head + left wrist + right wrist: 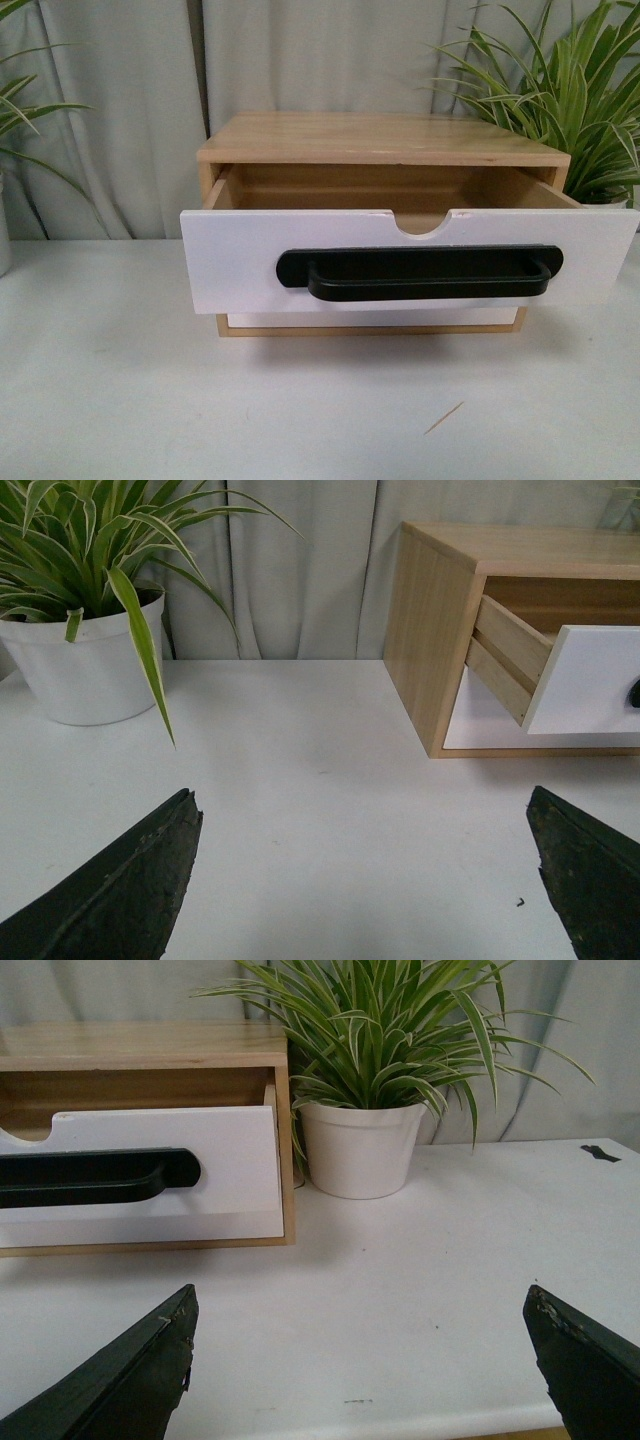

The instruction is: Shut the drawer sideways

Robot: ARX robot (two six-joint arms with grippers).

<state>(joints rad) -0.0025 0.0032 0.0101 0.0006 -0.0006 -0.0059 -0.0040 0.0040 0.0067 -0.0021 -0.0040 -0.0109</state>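
**Mia:** Front view first. What do you see, from left to right?

**Ben:** Some plant leaves (25, 110) at the left edge. Then one wooden box (380, 138) in the middle of the white table (120, 380). Then a second plant (575, 90) at the right. So two plants.

**Mia:** How many drawers?

**Ben:** Two. The drawer (240, 260) on top has a white front, one long black handle (420, 272) and one round notch (420, 222). It is pulled out toward us, so we can look inside. The plain white front (370, 320) under it is pushed in.

**Mia:** Anything else on the table?

**Ben:** One thin little stick (443, 418) lies near the front.

**Mia:** And the grabbers?

**Ben:** Two. In the left wrist view, the left gripper (360, 794) has two black fingers (130, 880) spread wide apart. It holds nothing. It looks at the box's left side, well apart from it, and one white pot (85, 670) stands nearby. In the right wrist view, the right gripper (360, 1293) is wide apart too, holding nothing. Another white pot (362, 1145) sits just beside the box's right side.
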